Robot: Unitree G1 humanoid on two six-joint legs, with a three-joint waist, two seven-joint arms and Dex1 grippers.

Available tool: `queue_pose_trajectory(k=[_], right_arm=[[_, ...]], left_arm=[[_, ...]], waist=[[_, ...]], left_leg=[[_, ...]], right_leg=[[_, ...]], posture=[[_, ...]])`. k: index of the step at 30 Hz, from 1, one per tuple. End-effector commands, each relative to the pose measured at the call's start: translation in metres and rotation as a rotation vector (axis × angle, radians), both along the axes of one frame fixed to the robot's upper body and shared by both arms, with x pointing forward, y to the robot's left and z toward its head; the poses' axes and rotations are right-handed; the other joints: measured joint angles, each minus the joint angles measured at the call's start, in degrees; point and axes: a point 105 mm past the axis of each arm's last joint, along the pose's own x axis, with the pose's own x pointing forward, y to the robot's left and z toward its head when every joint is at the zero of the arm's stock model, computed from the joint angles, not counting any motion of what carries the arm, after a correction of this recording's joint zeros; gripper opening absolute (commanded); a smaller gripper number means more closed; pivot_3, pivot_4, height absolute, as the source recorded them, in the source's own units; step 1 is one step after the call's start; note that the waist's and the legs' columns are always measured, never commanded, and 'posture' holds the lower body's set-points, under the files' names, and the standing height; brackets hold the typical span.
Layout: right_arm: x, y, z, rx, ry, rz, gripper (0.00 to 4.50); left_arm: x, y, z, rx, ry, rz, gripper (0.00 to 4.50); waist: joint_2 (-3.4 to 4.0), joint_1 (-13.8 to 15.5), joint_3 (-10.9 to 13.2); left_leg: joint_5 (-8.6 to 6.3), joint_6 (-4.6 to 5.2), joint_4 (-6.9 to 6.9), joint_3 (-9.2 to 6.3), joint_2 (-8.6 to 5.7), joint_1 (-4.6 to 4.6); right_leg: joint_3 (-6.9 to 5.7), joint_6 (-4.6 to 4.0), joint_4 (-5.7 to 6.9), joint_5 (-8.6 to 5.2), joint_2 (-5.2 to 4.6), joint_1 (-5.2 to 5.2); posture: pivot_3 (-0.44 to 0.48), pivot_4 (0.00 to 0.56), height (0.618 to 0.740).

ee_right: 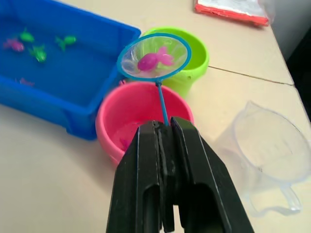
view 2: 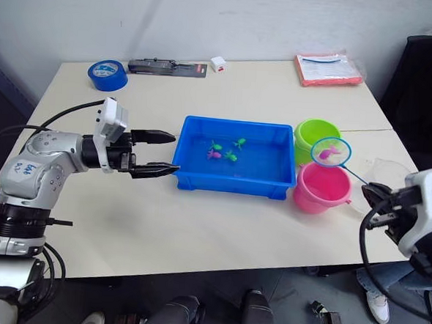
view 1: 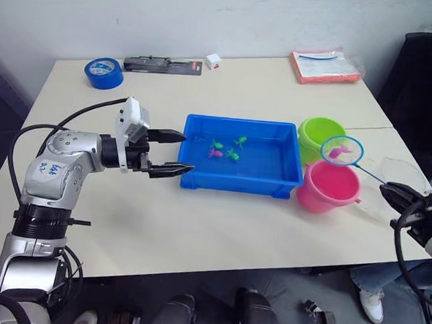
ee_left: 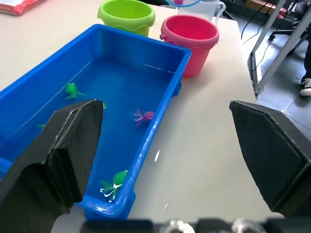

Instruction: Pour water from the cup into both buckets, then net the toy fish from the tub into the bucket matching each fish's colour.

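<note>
The blue tub (view 1: 237, 184) sits mid-table with water and several small toy fish, green (view 1: 239, 141) and pink (view 1: 215, 153). Right of it stand the lime green bucket (view 1: 319, 135) and, nearer me, the pink bucket (view 1: 330, 189). My right gripper (ee_right: 163, 133) is shut on the thin handle of a blue-ringed net (ee_right: 154, 57). The net hangs over the far rim of the pink bucket and holds a pink fish (ee_right: 154, 60). The clear cup (ee_right: 265, 155) rests on the table right of the pink bucket. My left gripper (view 1: 176, 154) is open, just left of the tub's end wall.
At the table's far side lie a blue tape roll (view 1: 104, 73), a black packaged tool (view 1: 163, 65), a small white box (view 1: 213, 60) and a red folder in plastic (view 1: 326, 66). A person's shoe (view 1: 372, 304) shows below the table's right front corner.
</note>
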Motion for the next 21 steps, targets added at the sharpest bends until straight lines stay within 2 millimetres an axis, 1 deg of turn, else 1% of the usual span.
queue_pose_trajectory(k=[1,10,16,21], right_arm=[[-0.005,0.002,0.009,-0.196,-0.087,0.01,0.79],[-0.004,-0.005,-0.013,-0.584,-0.067,0.053,0.79],[0.001,-0.007,-0.015,-0.807,-0.104,0.095,0.79],[0.006,-0.009,-0.011,-0.987,-0.156,0.135,0.79]], left_arm=[[0.001,-0.002,0.007,-0.003,-0.034,-0.021,4.5],[0.002,-0.006,0.004,-0.006,-0.032,-0.041,4.5],[0.003,-0.006,0.004,-0.008,-0.034,-0.045,4.5],[0.003,-0.006,0.003,-0.007,-0.034,-0.048,4.5]], waist=[[0.0,-0.03,0.0],[-0.01,-0.12,0.0],[-0.01,-0.13,0.0],[-0.01,-0.16,0.0]], left_leg=[[0.0,0.0,0.0,0.02,-0.02,0.01],[0.0,-0.01,0.0,0.26,-0.02,0.15],[0.0,0.0,0.03,0.31,-0.03,0.17],[0.0,-0.01,0.03,0.33,-0.03,0.17]], right_leg=[[-0.01,0.01,0.0,0.0,0.01,0.0],[0.0,0.01,0.0,0.0,0.05,-0.01],[-0.01,0.01,0.01,0.0,0.11,-0.02],[-0.01,0.01,0.01,0.0,0.13,-0.01]], posture=[[0.0,0.15,0.74],[0.0,0.15,0.74],[0.0,0.15,0.74],[0.0,0.15,0.74]])
